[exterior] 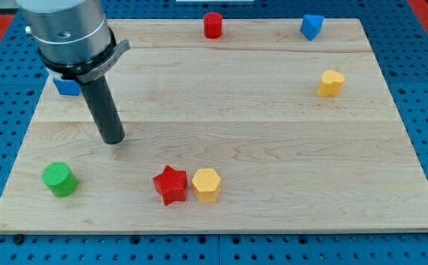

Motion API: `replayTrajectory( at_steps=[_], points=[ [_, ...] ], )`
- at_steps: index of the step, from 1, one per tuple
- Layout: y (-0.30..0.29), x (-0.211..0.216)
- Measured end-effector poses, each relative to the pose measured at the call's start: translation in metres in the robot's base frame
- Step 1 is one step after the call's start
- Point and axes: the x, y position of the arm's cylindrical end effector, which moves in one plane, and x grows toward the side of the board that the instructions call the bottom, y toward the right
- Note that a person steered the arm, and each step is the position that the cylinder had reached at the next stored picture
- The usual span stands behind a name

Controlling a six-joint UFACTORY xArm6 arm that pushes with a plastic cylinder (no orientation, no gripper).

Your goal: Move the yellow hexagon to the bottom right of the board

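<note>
The yellow hexagon lies near the board's bottom edge, a little left of centre. A red star touches its left side. My tip rests on the board up and to the left of both, well apart from them. Nothing is between the tip and the red star.
A green cylinder sits at the bottom left. A blue block is partly hidden behind the arm at the left. A red cylinder and a blue block stand at the top edge. A yellow heart-like block is at the right.
</note>
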Motion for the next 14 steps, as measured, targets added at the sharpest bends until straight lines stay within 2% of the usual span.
replayTrajectory(
  at_steps=[2, 5, 7, 8, 9, 10, 11, 12, 13, 14],
  points=[
    [0.007, 0.028],
    [0.007, 0.028],
    [0.007, 0.018],
    [0.019, -0.015],
    [0.067, -0.05],
    [0.169, -0.073],
    [0.245, -0.052],
    [0.276, 0.013],
    [0.273, 0.072],
    [0.219, 0.102]
  ],
)
